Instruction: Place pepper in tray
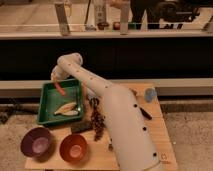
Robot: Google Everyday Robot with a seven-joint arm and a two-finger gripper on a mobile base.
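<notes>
The pepper (60,89), slim and red-orange, points steeply down just below my gripper (54,77), with its lower end over the back inside part of the green tray (46,111). I cannot tell whether the pepper is still held or rests on the tray floor. My gripper is at the tray's back left rim, at the end of the white arm (115,107) that reaches across the table from the lower right. The tray sits on the left half of the wooden table.
A pale banana-like item (67,108) lies in the tray. A purple bowl (36,143) and an orange bowl (74,148) stand in front of it. A dark beaded bunch (97,120) lies right of the tray. A blue cup (150,94) stands at the back right.
</notes>
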